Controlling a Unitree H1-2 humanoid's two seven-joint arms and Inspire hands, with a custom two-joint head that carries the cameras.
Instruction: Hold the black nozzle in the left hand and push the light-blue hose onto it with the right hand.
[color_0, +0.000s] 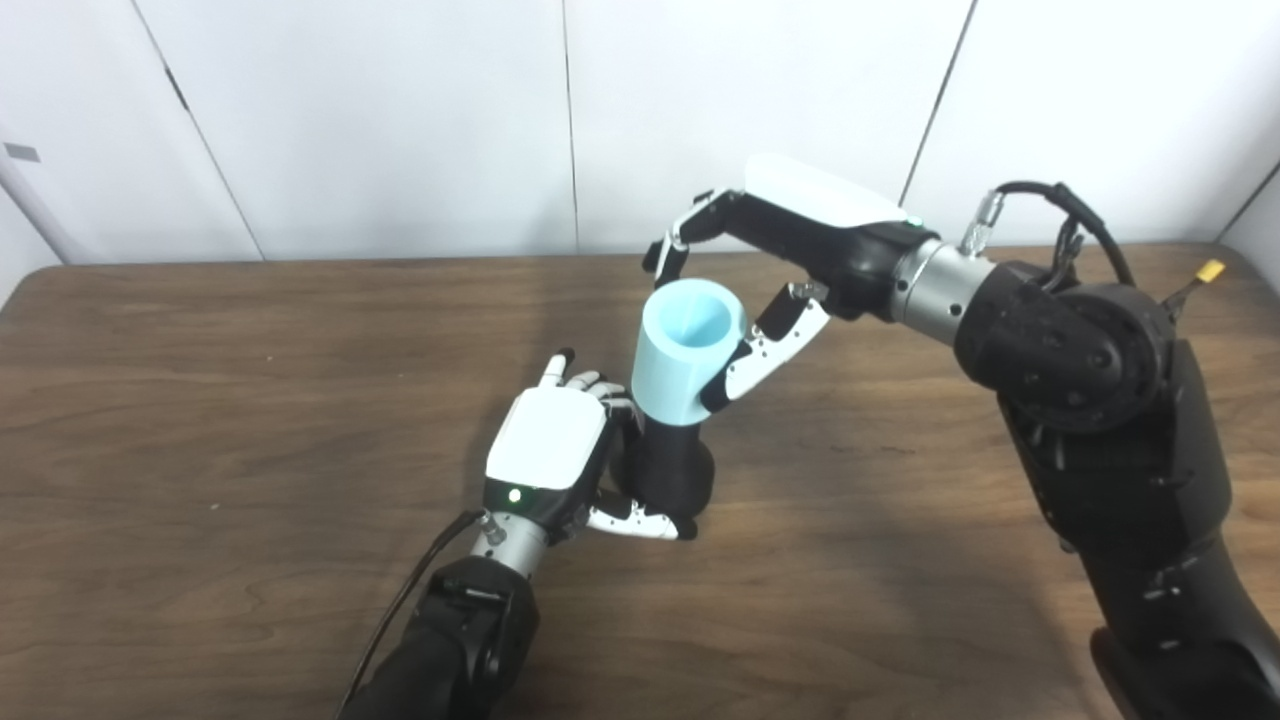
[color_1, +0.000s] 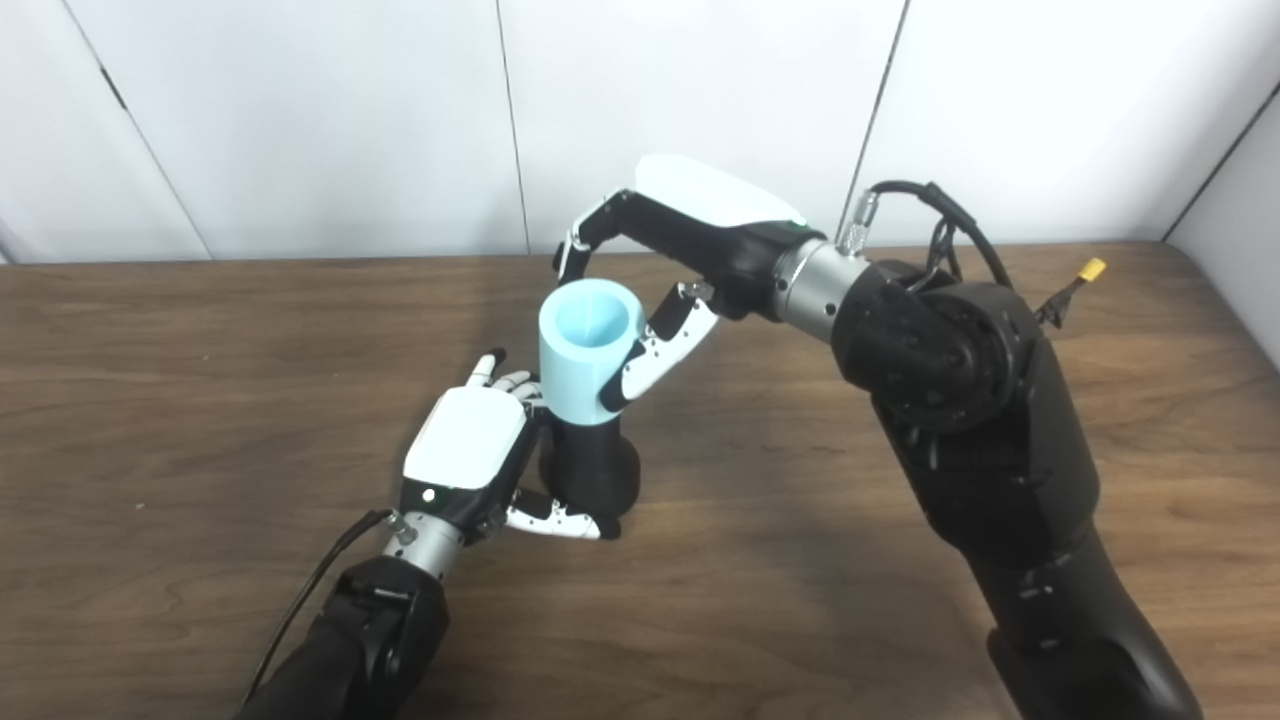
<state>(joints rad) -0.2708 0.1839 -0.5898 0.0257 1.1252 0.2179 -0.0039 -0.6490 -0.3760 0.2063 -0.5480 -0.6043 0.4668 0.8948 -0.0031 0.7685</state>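
Light-blue hose (color_0: 688, 350) atop black nozzle (color_0: 672, 470), between both hands

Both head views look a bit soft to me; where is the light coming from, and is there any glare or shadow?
Left eye view: mildly soft throughout; the right hand has a blown-out white back, and the table shows a dark shadow band right of the black nozzle. Right eye view: same softness; the light-blue hose is evenly lit, its bore darker, and the left hand also glares, suggesting overhead light.

Matte black plastic cylindrical nozzle (color_0: 672, 470) is standing upright at table centre; light-blue hollow plastic hose sleeve (color_0: 686, 350) is sitting on its top, at 12 o'clock, open mouth facing up.
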